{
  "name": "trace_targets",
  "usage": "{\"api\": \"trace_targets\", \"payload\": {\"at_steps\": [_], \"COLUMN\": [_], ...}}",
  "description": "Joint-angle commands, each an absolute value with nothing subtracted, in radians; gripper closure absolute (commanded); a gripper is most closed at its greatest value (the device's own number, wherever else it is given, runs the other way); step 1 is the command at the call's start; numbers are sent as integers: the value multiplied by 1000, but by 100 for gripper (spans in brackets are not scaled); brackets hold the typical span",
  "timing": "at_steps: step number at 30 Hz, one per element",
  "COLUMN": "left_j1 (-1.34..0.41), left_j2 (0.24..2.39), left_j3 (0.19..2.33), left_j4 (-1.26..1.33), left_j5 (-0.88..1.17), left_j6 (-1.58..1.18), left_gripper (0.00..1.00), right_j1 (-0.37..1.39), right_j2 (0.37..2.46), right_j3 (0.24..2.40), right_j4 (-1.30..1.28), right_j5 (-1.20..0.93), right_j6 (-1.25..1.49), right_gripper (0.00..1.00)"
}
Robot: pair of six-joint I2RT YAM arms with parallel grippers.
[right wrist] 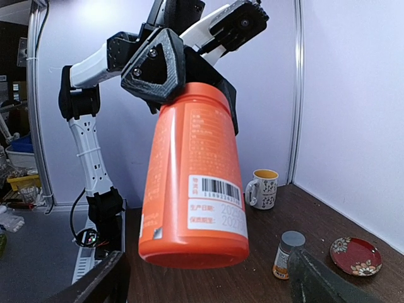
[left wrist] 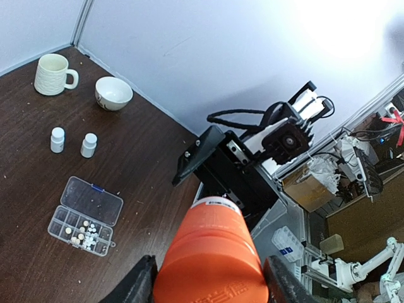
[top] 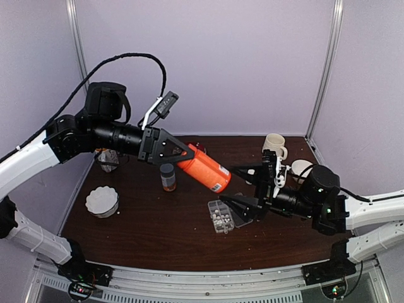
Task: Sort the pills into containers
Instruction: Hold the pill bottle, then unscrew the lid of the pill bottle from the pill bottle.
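Two arms: both up over the dark table (top: 145,233) (quite a tangle from where I stand).
Left gripper (top: 184,156): clamped round the orange bottle (top: 205,168), which tilts down and away from it.
Right gripper (top: 230,185): jaws spread wide, gripping nothing; the bottle's far end hangs just in front of them.
Organizer box (left wrist: 88,199): flat on the table, lid open, just beside the right gripper.
Pills (left wrist: 85,233): a pale cluster in a few cells (left wrist: 66,224), below the right gripper's reach.
Grey-capped bottle (top: 168,177): upright under the left gripper.
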State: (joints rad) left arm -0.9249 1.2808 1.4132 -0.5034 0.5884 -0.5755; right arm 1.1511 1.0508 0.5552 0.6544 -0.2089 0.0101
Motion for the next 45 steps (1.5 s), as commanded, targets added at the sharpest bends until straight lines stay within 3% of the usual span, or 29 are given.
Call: {"api": "trace_targets", "payload": {"at_steps": [1, 6, 12, 19, 25, 30, 38, 44, 45], "left_j1": [-929, -928, -929, -929, -929, -933, -933, -942, -942], "left_j2": [1254, 1246, 1253, 1244, 1248, 1248, 1220, 1201, 1194], "left_j3": [1411, 1412, 1398, 1380, 1362, 1374, 1250, 1215, 1218], "left_j4": [-410, -407, -377, -374, -371, -473, -390, -329, -335], "left_j5": [607, 601, 616, 605, 576, 470, 473, 453, 437], "left_j6": [-604, -609, -644, -659, -706, -832, -1100, -1172, -1157], "left_gripper": [88, 88, 89, 91, 96, 100, 100, 100, 96], "right_j1": [1165, 1191, 1208, 1217, 1228, 1245, 1248, 1250, 1251], "right_j2": [1084, 1128, 1138, 1127, 1122, 1117, 1129, 1114, 1106], "right_j3": [606, 640, 650, 647, 644, 627, 618, 585, 580], "right_j4": [740, 757, 754, 754, 748, 719, 731, 799, 798], "right_j5": [-214, -197, -154, -113, -82, -63, 8, 20, 7], "right_j6": [-18, -41, -41, -67, -144, -431, -818, -786, -758], "right_gripper": [12, 14, 41, 48, 69, 80, 89, 91, 92]}}
